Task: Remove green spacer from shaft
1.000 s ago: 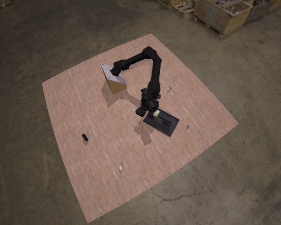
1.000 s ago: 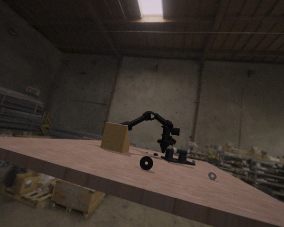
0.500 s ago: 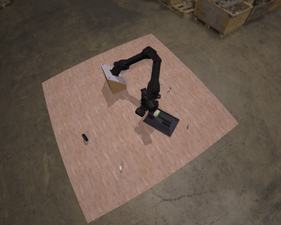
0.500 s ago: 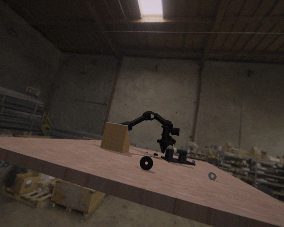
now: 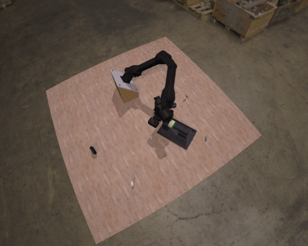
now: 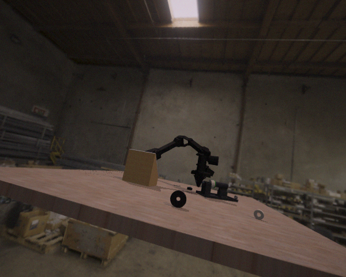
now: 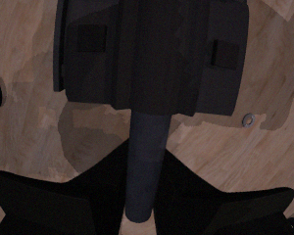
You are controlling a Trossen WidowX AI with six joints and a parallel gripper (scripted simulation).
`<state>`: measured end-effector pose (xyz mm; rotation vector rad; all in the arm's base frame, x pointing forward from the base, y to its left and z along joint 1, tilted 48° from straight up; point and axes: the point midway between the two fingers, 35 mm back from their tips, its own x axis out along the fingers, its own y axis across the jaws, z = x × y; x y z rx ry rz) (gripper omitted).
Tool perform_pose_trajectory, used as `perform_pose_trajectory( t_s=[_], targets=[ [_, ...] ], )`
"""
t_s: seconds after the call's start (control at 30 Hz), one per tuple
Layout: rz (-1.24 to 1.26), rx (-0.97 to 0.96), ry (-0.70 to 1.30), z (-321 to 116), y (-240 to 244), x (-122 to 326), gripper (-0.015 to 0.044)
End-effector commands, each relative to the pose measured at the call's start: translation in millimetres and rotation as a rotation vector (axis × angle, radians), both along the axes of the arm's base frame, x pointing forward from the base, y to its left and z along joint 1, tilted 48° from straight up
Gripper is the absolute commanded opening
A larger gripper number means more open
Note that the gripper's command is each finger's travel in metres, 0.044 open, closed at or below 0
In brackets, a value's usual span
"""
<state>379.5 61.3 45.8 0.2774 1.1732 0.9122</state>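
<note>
The end effector (image 7: 145, 211) is clamped on the free end of the shaft (image 7: 147, 157), a smooth dark round bar that in the wrist view runs straight away from the fingers and disappears into a dark, boxy support block (image 7: 154, 53) just beyond them. The pull therefore has to follow the shaft's long axis, away from the fixture. In the top view that axis lies along the dark rectangular base plate (image 5: 187, 141), from the end effector at its left end toward the big housing block (image 5: 184, 130) at the right. The spacers (image 5: 171, 123) sit between the two blocks as pale, cream-coloured rings, and the green spacer (image 5: 174, 124) shows as a thin bright band at their right edge, apparently against the housing. It looks threaded on the shaft, not yet dropped. The bench (image 5: 101, 169) is matt, reddish wood grain; a loose black ring (image 6: 177, 198) and a pale washer (image 6: 258, 214) lie on it well apart from the fixture.
</note>
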Motion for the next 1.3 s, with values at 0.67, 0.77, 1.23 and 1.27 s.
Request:
perform_pose_trajectory(
  t_s=[0.67, 0.77, 1.23, 1.27],
  targets=[
    [0.004, -0.001, -0.006, -1.1, -0.8, -2.4, 0.0000],
    [0.004, -0.001, -0.006, -1.3, -0.8, -2.7, 0.0000],
    [0.004, -0.001, -0.005, -1.9, -1.3, -4.1, 0.0000],
    [0.004, -0.001, -0.005, -2.0, -1.3, -4.2, 0.0000]
  ],
)
